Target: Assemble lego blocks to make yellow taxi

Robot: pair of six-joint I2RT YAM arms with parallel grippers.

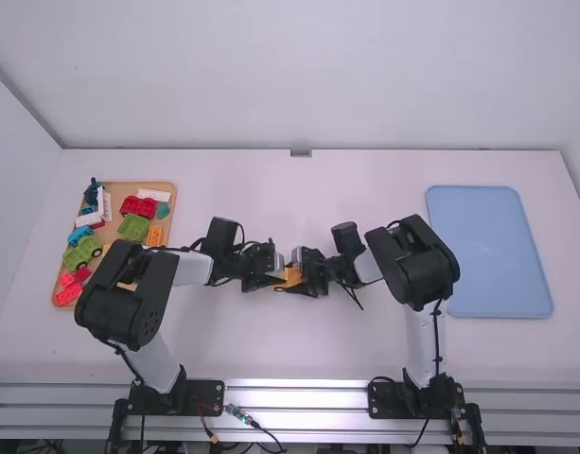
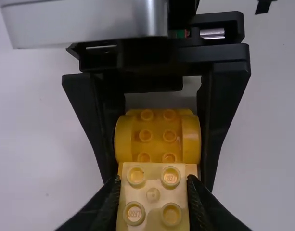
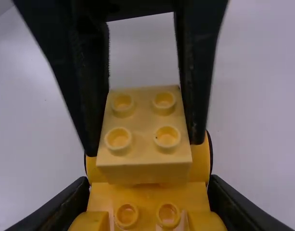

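Observation:
In the high view my left gripper and right gripper face each other at mid-table, with a yellow-orange piece between them. The left wrist view has my left gripper around a pale yellow block with four studs on its face. Past it, the studded orange-yellow body with rounded sides is between the right gripper's fingers. In the right wrist view my right gripper is shut on that body; the pale block overlaps it. Whether they are joined, I cannot tell.
A brown tray at the left holds several loose blocks, among them a red block and green pieces; the left arm's elbow hangs over its near side. On the right lies a light blue tray, beside the right arm's elbow.

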